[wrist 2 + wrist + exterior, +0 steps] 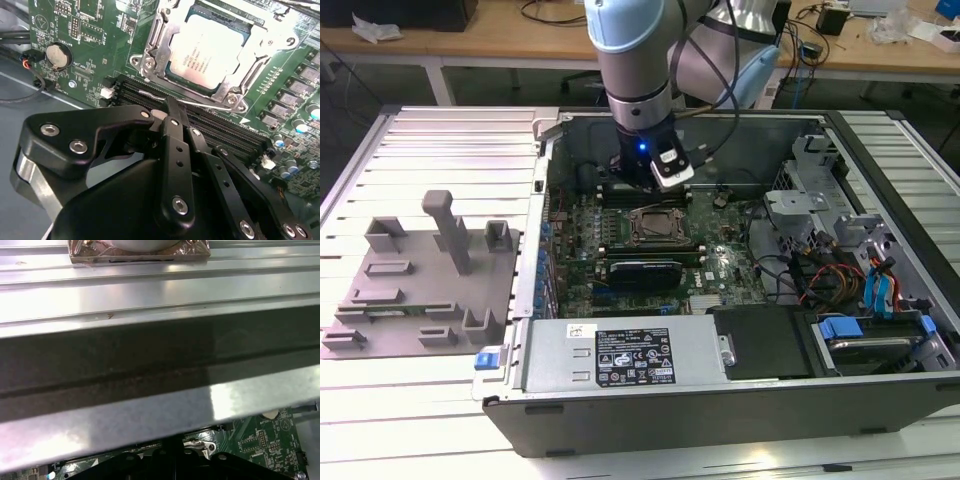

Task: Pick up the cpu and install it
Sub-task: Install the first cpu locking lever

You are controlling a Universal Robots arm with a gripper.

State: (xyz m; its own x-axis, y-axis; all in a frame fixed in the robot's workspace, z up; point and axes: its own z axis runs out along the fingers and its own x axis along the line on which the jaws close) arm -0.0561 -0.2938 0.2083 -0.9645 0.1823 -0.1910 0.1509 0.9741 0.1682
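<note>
Slatted metal bench, open grey computer case (pixel 740 400) at centre frame; I count the placing step done.

The pale silver-topped square cpu (pixel 207 52) lies in the dark metal-framed socket (pixel 150 50), upper middle of the second wrist view. My black gripper (pixel 172 107) hangs just beside it, fingers closed, holding nothing. I would need a straight lift; case walls crowd.

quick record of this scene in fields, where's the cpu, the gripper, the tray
cpu: pale silver chip lying in the motherboard socket, metal frame around it
gripper: black fingers close together, holding nothing, over the memory slots beside the socket
arm: reaching down into the open computer case
tray: grey tray outside the case, on the exterior view's left, no chip seen on it
task state: cpu already in the socket
</note>
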